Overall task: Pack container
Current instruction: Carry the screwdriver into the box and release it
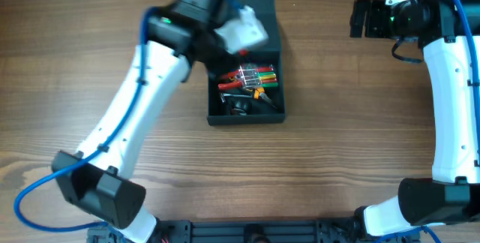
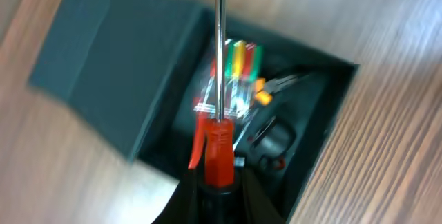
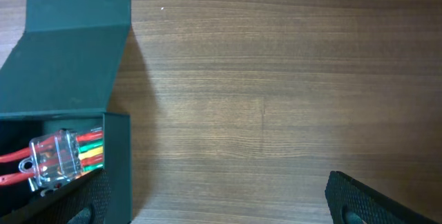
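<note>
The container (image 1: 246,118) sits open mid-table, a dark teal-grey box with its flap lid (image 1: 264,9) folded back. Inside lie a clear pack of red, yellow and green tools (image 1: 251,76), orange-handled pliers (image 1: 260,91) and a black item (image 1: 238,106). My left gripper (image 2: 219,191) hangs over the box's far end, shut on a red-handled screwdriver (image 2: 219,151). Its steel shaft (image 2: 220,37) points out over the contents (image 2: 231,79). My right gripper (image 3: 221,207) stands open over bare wood to the right of the container's wall (image 3: 119,165).
The left arm (image 1: 135,100) crosses the table diagonally from the near left and hides the box's far left corner. The right arm (image 1: 450,100) runs along the right edge, its gripper (image 1: 367,18) at the far right. Wooden tabletop (image 1: 345,123) surrounds the box.
</note>
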`<state>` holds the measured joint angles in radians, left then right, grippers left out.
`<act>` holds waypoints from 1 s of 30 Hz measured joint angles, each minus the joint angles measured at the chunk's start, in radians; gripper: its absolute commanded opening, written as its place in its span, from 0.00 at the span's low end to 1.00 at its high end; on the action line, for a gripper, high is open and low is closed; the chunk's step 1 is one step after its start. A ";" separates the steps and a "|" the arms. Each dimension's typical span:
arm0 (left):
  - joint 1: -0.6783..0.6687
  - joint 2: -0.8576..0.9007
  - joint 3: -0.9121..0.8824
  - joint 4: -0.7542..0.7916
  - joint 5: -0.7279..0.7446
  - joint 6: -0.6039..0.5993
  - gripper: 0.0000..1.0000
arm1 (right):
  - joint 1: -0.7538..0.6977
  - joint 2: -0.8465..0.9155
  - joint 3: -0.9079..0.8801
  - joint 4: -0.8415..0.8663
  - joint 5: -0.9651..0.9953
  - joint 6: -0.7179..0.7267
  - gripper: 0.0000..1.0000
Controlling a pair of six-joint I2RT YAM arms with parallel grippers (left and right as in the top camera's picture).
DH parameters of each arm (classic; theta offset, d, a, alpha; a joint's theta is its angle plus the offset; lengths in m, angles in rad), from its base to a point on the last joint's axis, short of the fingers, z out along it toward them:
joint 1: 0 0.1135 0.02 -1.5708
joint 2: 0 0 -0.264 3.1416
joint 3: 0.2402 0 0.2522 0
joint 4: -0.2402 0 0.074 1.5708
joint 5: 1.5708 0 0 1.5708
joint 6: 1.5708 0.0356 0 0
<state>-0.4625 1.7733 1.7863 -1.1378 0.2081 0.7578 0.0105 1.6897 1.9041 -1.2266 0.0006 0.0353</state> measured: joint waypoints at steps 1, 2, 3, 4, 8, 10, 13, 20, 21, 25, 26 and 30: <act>-0.019 0.005 0.000 0.003 -0.003 0.020 0.04 | 0.000 0.000 0.000 0.000 0.000 0.000 1.00; -0.035 0.012 0.000 0.004 -0.004 0.039 0.04 | 0.000 0.000 0.000 0.000 0.000 0.000 1.00; -0.050 0.026 0.000 -0.002 -0.006 0.055 0.04 | 0.000 0.000 0.000 0.000 0.000 0.000 1.00; -0.057 0.038 0.001 -0.011 -0.007 0.065 0.04 | 0.000 0.000 0.000 0.000 0.000 0.000 1.00; -0.070 0.110 0.001 -0.061 -0.012 0.093 0.04 | 0.000 0.000 0.000 0.001 0.000 0.000 1.00; -0.072 0.143 0.001 -0.090 -0.011 0.098 0.04 | 0.000 0.000 0.000 0.001 0.000 0.000 1.00; -0.074 0.175 0.001 -0.116 0.000 0.100 0.04 | 0.000 0.000 0.000 0.003 0.000 0.000 1.00; -0.074 0.187 0.001 -0.150 0.024 0.102 0.04 | 0.000 0.000 0.000 0.021 0.000 0.000 1.00; -0.074 0.187 0.001 -0.150 0.029 0.102 0.04 | 0.000 0.000 0.000 0.022 0.000 0.000 1.00; -0.074 0.187 0.000 -0.153 0.045 0.114 0.04 | 0.000 0.000 0.000 0.023 0.000 0.000 1.00; -0.074 0.187 -0.003 -0.152 0.047 0.118 0.04 | 0.000 0.000 0.000 0.023 0.000 0.000 1.00; -0.074 0.187 -0.040 -0.134 0.054 0.141 0.04 | 0.000 0.000 0.000 0.023 0.000 0.000 1.00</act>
<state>-0.5362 1.9602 1.7466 -1.2716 0.2619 0.8986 0.0105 1.6897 1.9041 -1.2037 0.0006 0.0353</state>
